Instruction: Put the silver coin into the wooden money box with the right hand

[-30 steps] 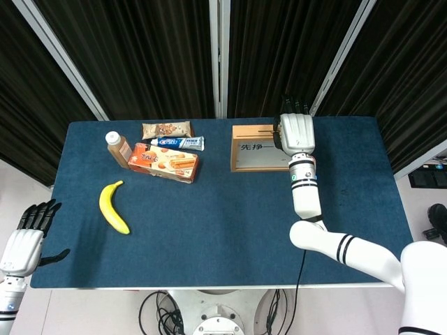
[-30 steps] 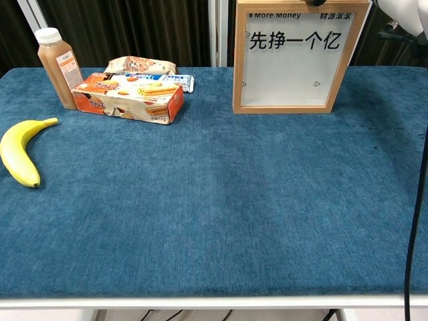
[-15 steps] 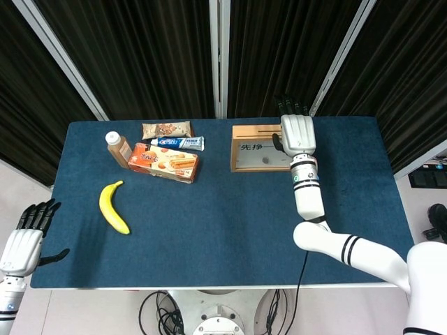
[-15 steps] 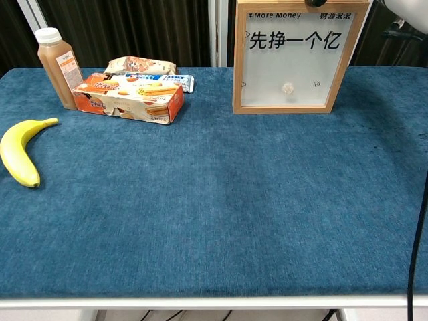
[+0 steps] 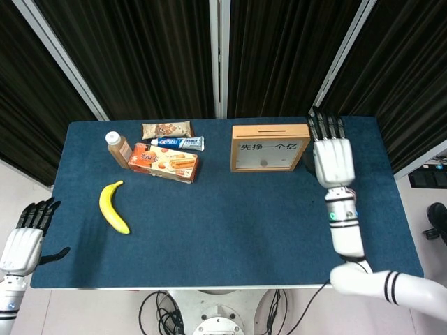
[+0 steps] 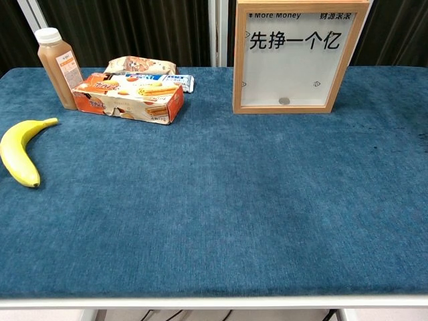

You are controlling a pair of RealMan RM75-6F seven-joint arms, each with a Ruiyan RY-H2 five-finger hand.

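Where the head view looks down on the blue table (image 5: 230, 223): wooden money box (image 5: 270, 147) upper centre, silver coin (image 5: 263, 163) behind its pane near the bottom; right hand (image 5: 332, 160) just right of the box, fingers straight and apart, holding nothing; left hand (image 5: 22, 246) at lower left edge, off the table, fingers spread, empty

Chest view: silver coin (image 6: 284, 101) lying at the bottom of the wooden money box (image 6: 299, 56), upper centre-right; banana (image 6: 20, 153) at left edge; no hands shown
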